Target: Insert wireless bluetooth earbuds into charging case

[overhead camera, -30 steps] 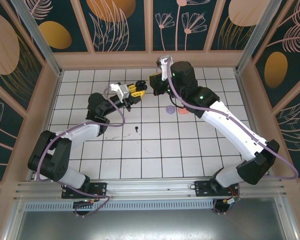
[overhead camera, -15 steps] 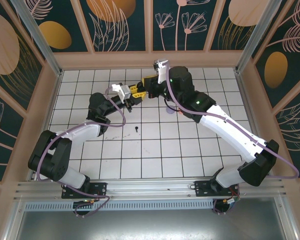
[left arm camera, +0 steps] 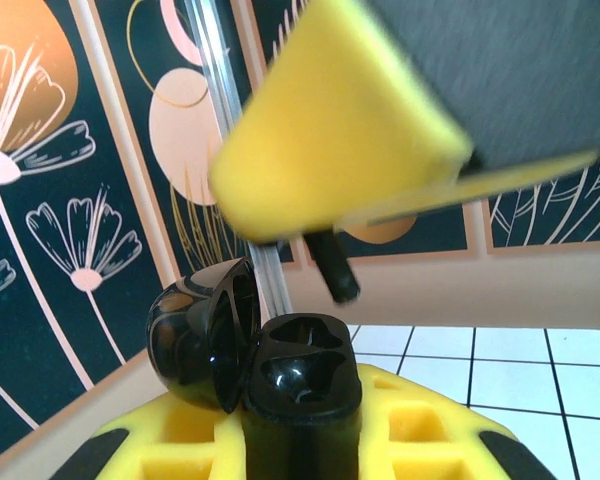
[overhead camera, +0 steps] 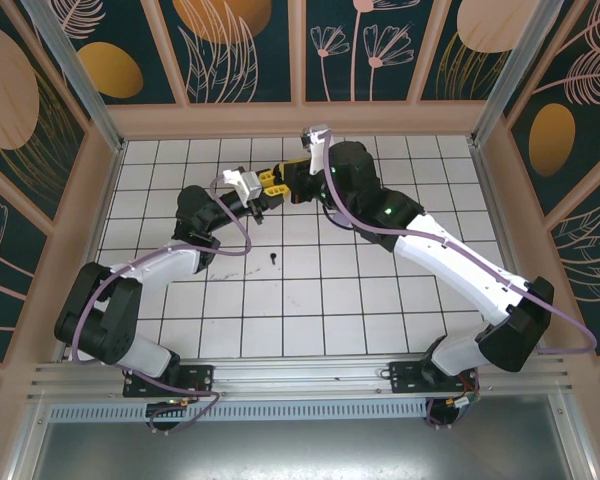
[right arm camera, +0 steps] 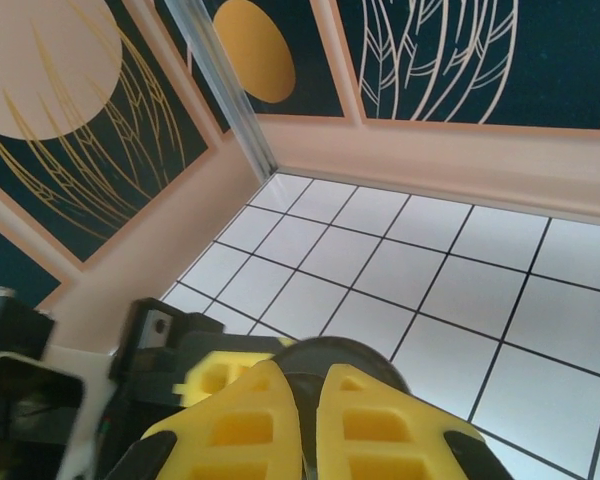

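In the left wrist view my left gripper [left arm camera: 300, 425] is shut on a black charging case [left arm camera: 302, 372], held upright with its round lid [left arm camera: 192, 340] swung open to the left. Both sockets show dark. Just above the case hangs a black earbud [left arm camera: 333, 272], its stem poking down from the yellow fingers [left arm camera: 330, 150] of my right gripper. Seen from above, the left gripper [overhead camera: 268, 186] and right gripper [overhead camera: 292, 181] meet tip to tip over the far middle of the table. The right gripper [right arm camera: 310, 395] is shut, with the case's dark rim [right arm camera: 345, 352] just beyond it. Another black earbud [overhead camera: 273, 258] lies on the tiles.
The white tiled table [overhead camera: 380, 290] is walled by peach boards and dark floral panels [overhead camera: 245, 50]. The right arm [overhead camera: 450, 265] reaches diagonally across the right half, and the left arm [overhead camera: 170, 265] crosses the left half.
The right gripper has swung left with the earbud, closing the gap to the left gripper until it hangs over the open case. The left arm has stayed put.
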`<state>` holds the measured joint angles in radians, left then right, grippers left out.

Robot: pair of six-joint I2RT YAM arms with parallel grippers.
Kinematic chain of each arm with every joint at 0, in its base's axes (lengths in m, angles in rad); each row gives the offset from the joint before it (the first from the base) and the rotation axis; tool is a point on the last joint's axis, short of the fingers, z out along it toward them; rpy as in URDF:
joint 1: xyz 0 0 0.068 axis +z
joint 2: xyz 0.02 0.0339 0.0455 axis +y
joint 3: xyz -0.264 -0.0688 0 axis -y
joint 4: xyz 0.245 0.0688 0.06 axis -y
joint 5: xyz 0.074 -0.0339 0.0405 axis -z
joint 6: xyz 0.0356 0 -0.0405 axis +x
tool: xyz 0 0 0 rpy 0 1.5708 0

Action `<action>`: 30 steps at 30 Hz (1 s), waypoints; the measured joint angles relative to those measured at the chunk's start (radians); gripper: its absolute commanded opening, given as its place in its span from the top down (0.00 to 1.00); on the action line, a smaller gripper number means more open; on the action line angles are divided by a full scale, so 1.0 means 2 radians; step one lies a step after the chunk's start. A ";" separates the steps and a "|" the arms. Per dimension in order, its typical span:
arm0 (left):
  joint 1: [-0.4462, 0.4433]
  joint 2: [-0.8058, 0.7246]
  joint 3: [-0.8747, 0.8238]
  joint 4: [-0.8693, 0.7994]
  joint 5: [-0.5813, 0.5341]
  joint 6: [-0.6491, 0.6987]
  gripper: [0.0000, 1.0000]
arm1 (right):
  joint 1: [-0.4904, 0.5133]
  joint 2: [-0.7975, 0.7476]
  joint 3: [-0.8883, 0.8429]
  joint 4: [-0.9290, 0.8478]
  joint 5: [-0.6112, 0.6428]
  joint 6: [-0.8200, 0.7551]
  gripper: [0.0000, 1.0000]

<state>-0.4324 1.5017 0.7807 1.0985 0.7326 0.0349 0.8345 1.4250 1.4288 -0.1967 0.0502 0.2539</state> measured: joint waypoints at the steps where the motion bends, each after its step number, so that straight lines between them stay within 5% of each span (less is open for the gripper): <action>1: 0.000 -0.003 0.000 0.000 0.000 0.002 1.00 | 0.000 0.000 -0.002 0.000 0.001 0.000 0.93; 30: 0.001 -0.012 -0.001 -0.021 -0.004 0.013 1.00 | 0.020 0.010 -0.003 0.019 0.003 0.007 0.96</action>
<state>-0.4313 1.4776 0.7795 1.0557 0.7242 0.0605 0.8749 1.4445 1.4223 -0.1589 0.0563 0.2684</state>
